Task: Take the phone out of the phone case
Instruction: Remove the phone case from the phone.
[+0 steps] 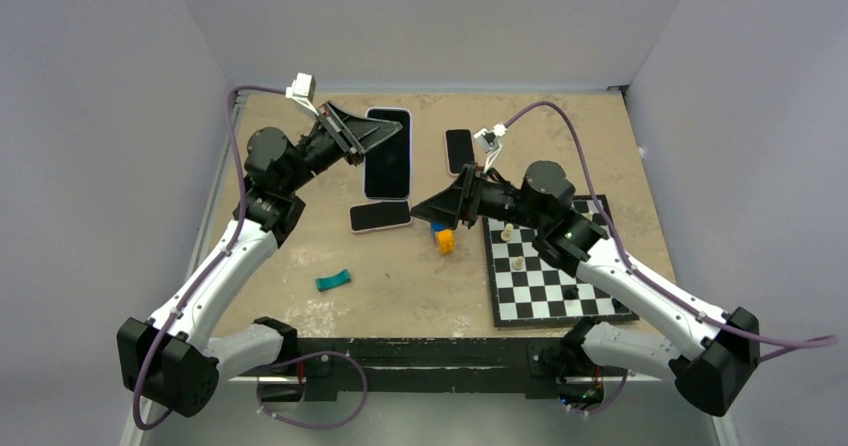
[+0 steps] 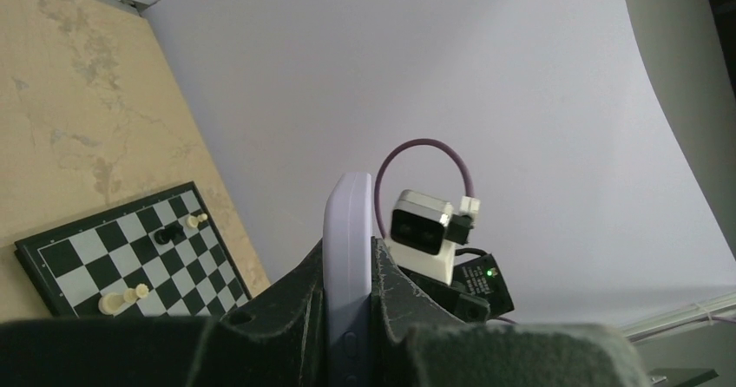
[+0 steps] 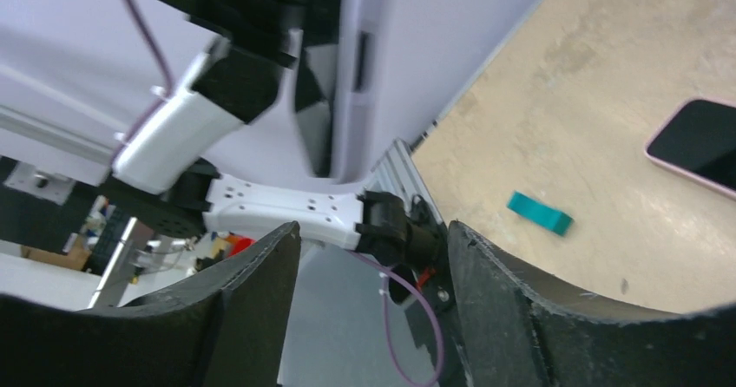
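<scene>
Left gripper (image 1: 355, 136) is closed tight on the edge of the purple phone case (image 2: 347, 231), with 1 finger on each side. The phone (image 1: 388, 156) sits inside the case, at the far side of the table (image 1: 400, 301), a little left of the middle. Its dark screen faces up. Right gripper (image 1: 425, 209) is spread wide and holds nothing. It is near the phone, on its right side, and points left. So I think the grab is done. Getting the phone out of the case is left to do.
</scene>
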Motion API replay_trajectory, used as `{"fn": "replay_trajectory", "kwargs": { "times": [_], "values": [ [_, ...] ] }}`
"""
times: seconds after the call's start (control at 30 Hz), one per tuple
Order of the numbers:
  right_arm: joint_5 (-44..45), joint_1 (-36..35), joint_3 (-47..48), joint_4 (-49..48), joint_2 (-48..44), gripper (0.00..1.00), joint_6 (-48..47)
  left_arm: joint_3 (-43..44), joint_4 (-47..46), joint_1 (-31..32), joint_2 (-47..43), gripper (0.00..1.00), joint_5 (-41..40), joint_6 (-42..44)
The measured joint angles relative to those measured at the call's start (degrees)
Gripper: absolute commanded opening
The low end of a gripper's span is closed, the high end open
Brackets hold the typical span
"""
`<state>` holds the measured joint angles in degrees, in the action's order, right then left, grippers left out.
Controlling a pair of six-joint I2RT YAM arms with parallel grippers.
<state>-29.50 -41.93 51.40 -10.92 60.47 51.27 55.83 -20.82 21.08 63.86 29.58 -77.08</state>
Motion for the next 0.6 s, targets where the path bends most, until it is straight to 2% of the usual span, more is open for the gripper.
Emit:
{"fn": "replay_trajectory", "kwargs": {
  "times": [0.2,0.4,0.6],
  "values": [
    [0.11,0.02,0.33,-6.8,-1.11,0.44,4.79,-0.02,1.05,0.0,-0.02,0.0,-0.37,1.31],
    [-1.2,0.2,2.43,-10.71,4.72,0.44,7.93,-0.04,1.18,-0.44,-0.17,0.0,-0.76,1.88],
    [-1.51,0.37,2.43,-11.41,4.83,0.46,8.59,-0.11,1.14,-0.46,-0.26,0.0,-1.07,1.66]
  ]
}}
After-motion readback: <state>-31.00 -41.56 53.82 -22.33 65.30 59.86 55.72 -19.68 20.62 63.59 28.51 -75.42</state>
